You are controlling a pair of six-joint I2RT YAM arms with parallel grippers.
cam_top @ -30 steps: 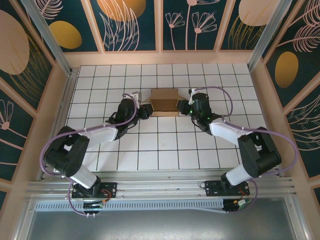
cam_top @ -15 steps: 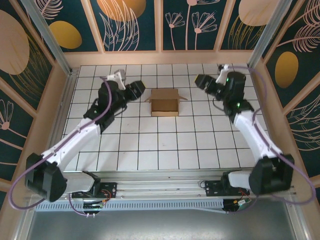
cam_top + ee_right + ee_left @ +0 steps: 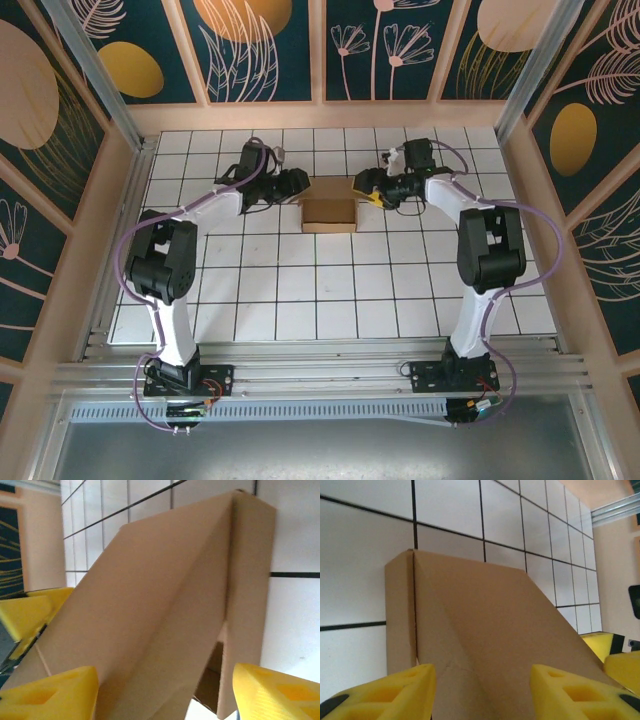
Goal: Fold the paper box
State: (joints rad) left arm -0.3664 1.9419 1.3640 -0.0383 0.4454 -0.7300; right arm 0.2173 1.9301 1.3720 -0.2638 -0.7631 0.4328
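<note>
Closing side flaps of the paper box with left gripper and right gripper, jaws spread, gripping nothing; next, probably pressing both flaps inward, flat.

The left gripper and right gripper block the far corners of the box; the table on its near side lies open.

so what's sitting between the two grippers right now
The paper box sits between the left gripper and the right gripper, as the top view shows. Nothing else lies in that stretch.
</note>
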